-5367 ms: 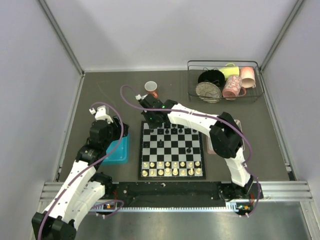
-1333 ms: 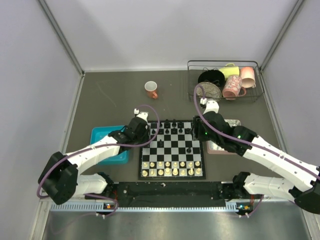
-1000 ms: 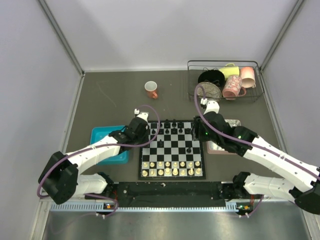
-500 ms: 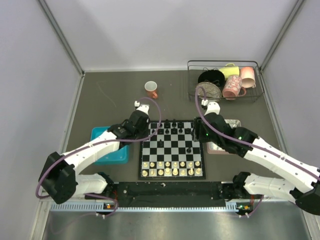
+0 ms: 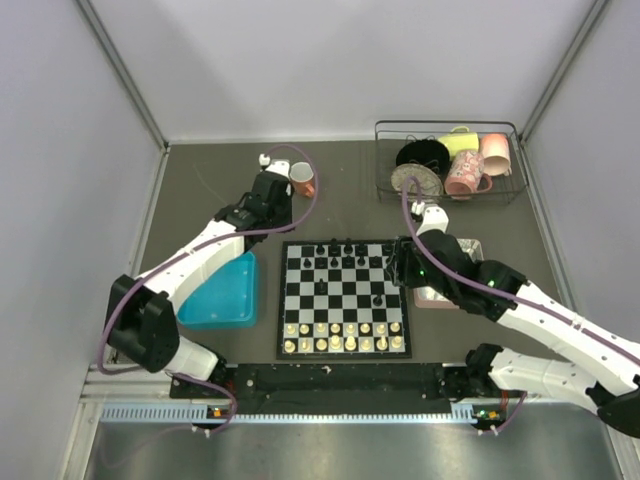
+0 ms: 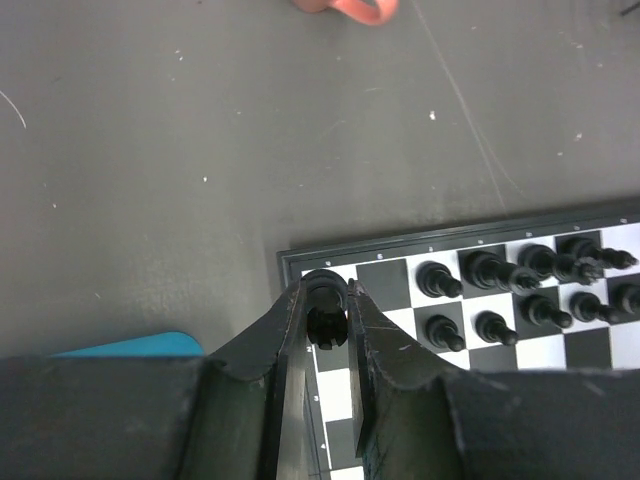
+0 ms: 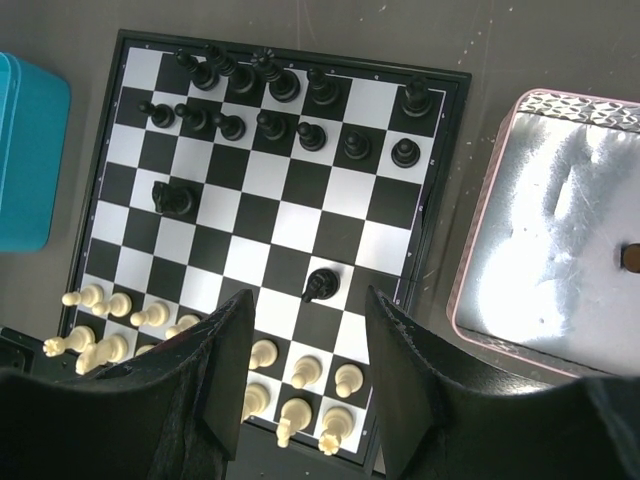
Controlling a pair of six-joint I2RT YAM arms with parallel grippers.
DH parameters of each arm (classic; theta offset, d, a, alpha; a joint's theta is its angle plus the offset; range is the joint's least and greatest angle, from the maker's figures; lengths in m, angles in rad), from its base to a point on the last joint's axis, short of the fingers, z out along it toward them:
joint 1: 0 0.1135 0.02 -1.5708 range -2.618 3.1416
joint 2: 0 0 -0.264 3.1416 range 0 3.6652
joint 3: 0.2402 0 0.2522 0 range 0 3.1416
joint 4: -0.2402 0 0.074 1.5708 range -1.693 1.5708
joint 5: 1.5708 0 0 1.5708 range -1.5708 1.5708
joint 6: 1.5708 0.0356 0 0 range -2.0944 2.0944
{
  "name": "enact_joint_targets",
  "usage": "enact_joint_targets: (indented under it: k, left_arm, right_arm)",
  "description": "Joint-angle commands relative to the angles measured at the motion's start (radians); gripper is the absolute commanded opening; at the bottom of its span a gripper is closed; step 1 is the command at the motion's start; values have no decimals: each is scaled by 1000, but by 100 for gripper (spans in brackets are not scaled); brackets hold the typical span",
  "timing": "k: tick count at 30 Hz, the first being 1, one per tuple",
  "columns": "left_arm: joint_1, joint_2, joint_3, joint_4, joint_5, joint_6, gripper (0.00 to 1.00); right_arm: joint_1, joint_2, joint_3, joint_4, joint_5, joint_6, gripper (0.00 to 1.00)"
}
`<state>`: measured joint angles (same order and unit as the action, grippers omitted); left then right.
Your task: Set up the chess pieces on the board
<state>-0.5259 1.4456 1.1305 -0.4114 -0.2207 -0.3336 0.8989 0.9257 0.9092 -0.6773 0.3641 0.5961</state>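
Observation:
The board (image 5: 350, 292) lies in the table's middle. Black chess pieces (image 5: 345, 255) stand in two rows along its far edge (image 7: 270, 100). A black knight (image 7: 172, 198) and a lone black piece (image 7: 320, 285) stand further in. My left gripper (image 5: 275, 208) hangs raised beyond the board's far left corner. In the left wrist view this gripper (image 6: 326, 305) is shut on a black rook (image 6: 326, 325). My right gripper (image 7: 305, 335) is open and holds nothing, hovering over the board's right half (image 5: 397, 262) near the lone piece.
Cream pieces (image 5: 345, 335) fill the board's near two rows. A teal tray (image 5: 222, 295) lies left of the board, a pink tray (image 7: 560, 220) right of it. A red cup (image 5: 302, 178) stands beyond my left gripper. A wire basket (image 5: 450, 160) of mugs stands back right.
My left gripper has narrowed onto the black rook, then risen and swung from the board's far left corner toward the red cup. The right arm has shifted slightly right.

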Motion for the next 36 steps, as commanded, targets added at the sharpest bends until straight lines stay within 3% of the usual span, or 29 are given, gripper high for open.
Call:
enact_joint_targets:
  k: [1,9,36]
  left_arm:
    - [23,56,38,28,55,15,20]
    - [7,133,9,40,127,-8,19]
    - [0,191,-58,80,53,-13,19]
  right_arm:
    - [-14,-24,-1,16,-2,1,48]
    - [-20,-28,-18,13,-2,2,48]
    - [-23,-25,-13,12,-14,5,48]
